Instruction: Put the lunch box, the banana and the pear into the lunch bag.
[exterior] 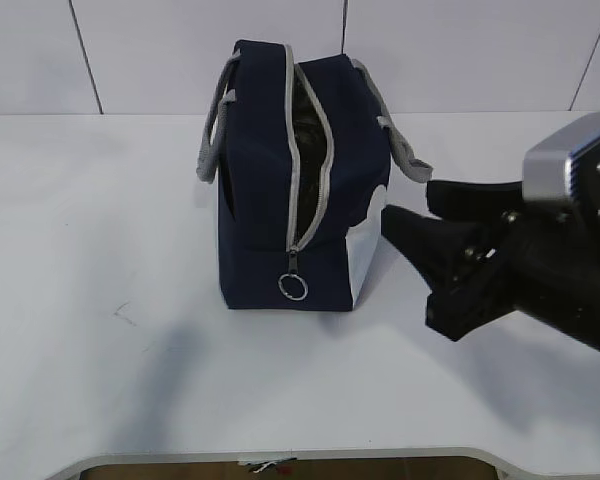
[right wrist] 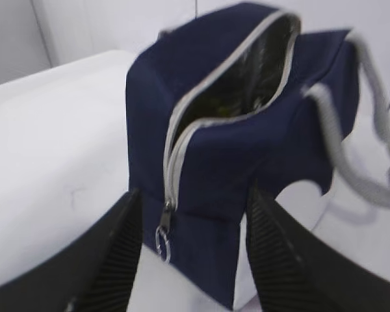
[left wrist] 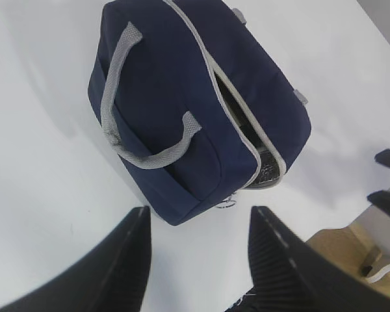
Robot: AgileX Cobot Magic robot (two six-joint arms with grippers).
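Stood unzipped on the desk: lunch bag, no food visible. Both claws, left and right, open, empty. Best spread the mouth wider first.

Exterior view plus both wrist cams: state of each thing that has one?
Navy-blue fabric lunch bag: upright on the white table, top gaping.
Grey zipper: open along the top, ring pull hanging at the front end.
Grey webbing handles: flopped outward, free.
Left gripper: open, empty, above the bag's end.
Right gripper: open, empty, by the bag.
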